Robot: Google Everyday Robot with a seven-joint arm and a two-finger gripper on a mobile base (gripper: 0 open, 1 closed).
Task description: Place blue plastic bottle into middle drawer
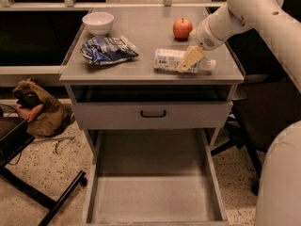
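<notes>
Nearest, low at the foot of the bench (146,34), the drawer (155,197) stands pulled out, and its plain grey floor shows from one thin side wall to the other. Above it sits a grey drawer front (113,114) with a black handle (153,113) at its middle, and over that front runs a dark slot under the bench top. To the left, on the speckled floor, a brown bundle (35,109) lies beside a black frame. On the bench top, toward its front edge, a blue-and-white snack bag (107,50) lies crumpled on the left. The bottle (167,60) lies on its side on the right, with its label up and its white cap pointing toward the right edge. It is on the bench and not in the drawer. The claw (188,60) is at the bottle's cap end, down over it and crossing it in this view. It is still wide and not yet gripping the bottle; whether it touches cannot be told. The white arm (244,13) reaches to it from the upper right. Farther back, a red apple (182,28) stands just behind the claw, apart from the bottle. At the far left a white bowl (98,22) sits upright behind the bag, and its inside shows only white.
</notes>
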